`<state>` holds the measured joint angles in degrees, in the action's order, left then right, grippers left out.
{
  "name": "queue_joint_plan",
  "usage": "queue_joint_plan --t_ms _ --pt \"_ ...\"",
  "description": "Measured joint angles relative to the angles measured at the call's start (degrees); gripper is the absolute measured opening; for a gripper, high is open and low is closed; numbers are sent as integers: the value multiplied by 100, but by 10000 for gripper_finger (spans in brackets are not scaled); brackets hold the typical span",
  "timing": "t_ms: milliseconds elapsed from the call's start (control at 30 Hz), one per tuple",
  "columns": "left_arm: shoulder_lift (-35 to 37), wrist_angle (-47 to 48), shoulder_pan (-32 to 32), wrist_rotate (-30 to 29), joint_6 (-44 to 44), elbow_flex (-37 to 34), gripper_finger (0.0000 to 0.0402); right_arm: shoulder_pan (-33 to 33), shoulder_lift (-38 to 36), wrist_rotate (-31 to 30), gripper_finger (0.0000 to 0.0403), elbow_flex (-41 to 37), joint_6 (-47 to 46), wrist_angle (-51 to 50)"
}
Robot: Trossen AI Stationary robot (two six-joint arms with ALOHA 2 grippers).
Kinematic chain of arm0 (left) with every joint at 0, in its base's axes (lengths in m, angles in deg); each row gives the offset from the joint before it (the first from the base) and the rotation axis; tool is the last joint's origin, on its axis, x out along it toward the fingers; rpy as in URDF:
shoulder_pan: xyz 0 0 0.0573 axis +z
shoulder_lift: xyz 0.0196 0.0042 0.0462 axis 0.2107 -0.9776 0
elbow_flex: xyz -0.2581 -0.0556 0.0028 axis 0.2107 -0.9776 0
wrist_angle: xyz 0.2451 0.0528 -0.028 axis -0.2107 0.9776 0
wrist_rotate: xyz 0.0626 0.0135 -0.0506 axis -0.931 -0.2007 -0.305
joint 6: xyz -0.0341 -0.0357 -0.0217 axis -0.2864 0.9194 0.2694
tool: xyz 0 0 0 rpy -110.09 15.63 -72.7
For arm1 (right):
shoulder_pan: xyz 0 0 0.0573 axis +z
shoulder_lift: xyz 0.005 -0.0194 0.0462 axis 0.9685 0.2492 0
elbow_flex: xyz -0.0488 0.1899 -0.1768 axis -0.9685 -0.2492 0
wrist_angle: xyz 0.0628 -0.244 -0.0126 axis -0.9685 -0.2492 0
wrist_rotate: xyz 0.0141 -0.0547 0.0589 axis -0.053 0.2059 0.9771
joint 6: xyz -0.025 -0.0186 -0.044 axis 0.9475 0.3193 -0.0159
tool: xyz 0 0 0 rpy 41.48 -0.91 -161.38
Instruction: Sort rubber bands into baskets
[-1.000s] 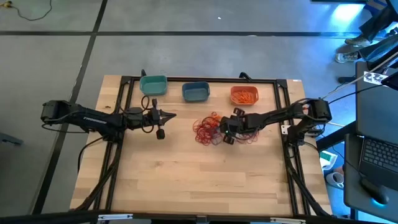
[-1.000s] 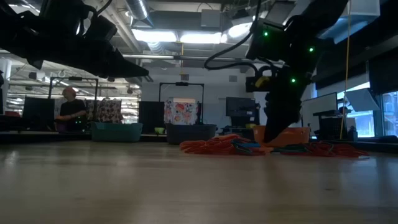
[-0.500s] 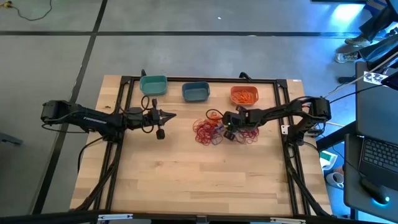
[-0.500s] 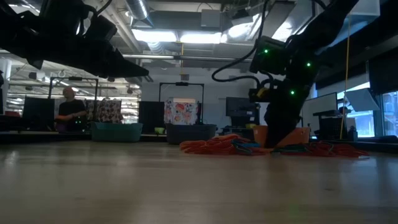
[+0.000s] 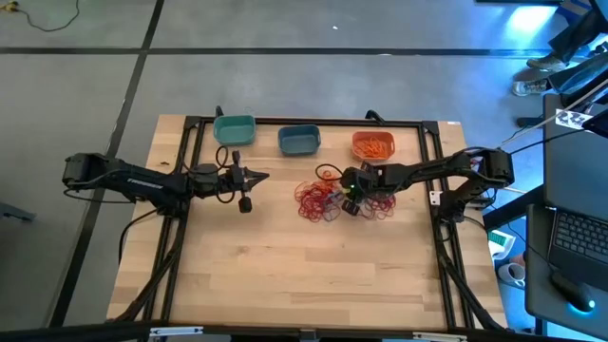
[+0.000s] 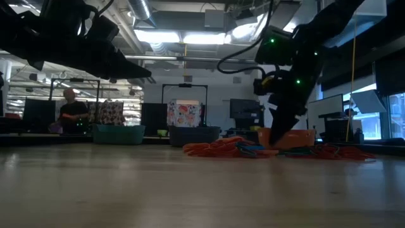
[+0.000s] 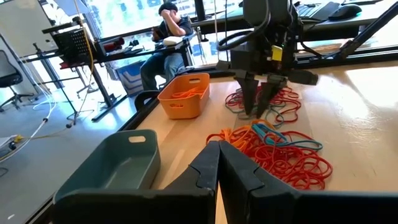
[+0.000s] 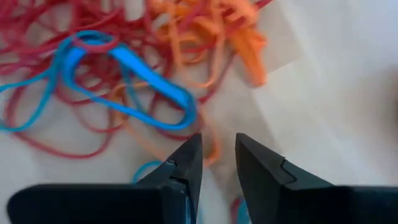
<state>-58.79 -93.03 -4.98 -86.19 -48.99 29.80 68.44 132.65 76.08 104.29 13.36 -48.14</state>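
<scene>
**Right gripper poised over the rubber-band pile, fingers narrowly apart**

The right gripper (image 5: 350, 198) hangs over the right side of the tangled heap of thin red, orange and blue rubber bands (image 5: 323, 198) in the middle of the pale wooden table (image 5: 285, 275). Its two dark fingers (image 8: 186, 163) stand only a narrow gap apart, tips pointing down at the bands. In the right wrist view nothing sits between the tips; an orange loop lies just under them and a bright blue loop (image 8: 130, 68) is right beside. Whether the tips touch a band cannot be told.

The left gripper (image 5: 264, 175) waits well to the left of the pile, its fingers (image 7: 208, 165) pressed together and holding nothing.

Along the far edge of the table stand three small rounded plastic baskets: the teal basket (image 5: 234, 129) on the left, the slate-blue basket (image 5: 299, 141) in the middle, and the orange basket (image 5: 372, 145) on the right with orange bands already inside it. More red loops (image 5: 382, 207) lie loose to the right of the gripper.
</scene>
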Motion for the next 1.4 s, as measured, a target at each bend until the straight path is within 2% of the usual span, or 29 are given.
queue_joint_plan --t_ms 267,433,567,867,1033,1133,1233,1400 --pt "0 0 0 0 7 0 5 -2 42 -159 97 -213 -15 163" --pt "0 0 0 0 10 0 5 -2 42 16 97 -289 -15 299" --pt "-1 0 0 0 24 0 5 -2 53 -158 97 -291 1 389" --pt "-1 0 0 0 22 0 5 -2 378 -243 97 -273 262 590" --pt "-2 -2 0 0 22 0 5 -2 347 -301 72 -278 328 554" --pt "-2 -1 0 0 22 0 5 -2 287 -459 37 -290 451 508" --pt "-2 -1 0 0 20 0 5 -7 163 -882 7 -315 576 381" --pt "-2 -2 0 0 -3 0 5 -2 -85 -1620 18 -119 535 -22"
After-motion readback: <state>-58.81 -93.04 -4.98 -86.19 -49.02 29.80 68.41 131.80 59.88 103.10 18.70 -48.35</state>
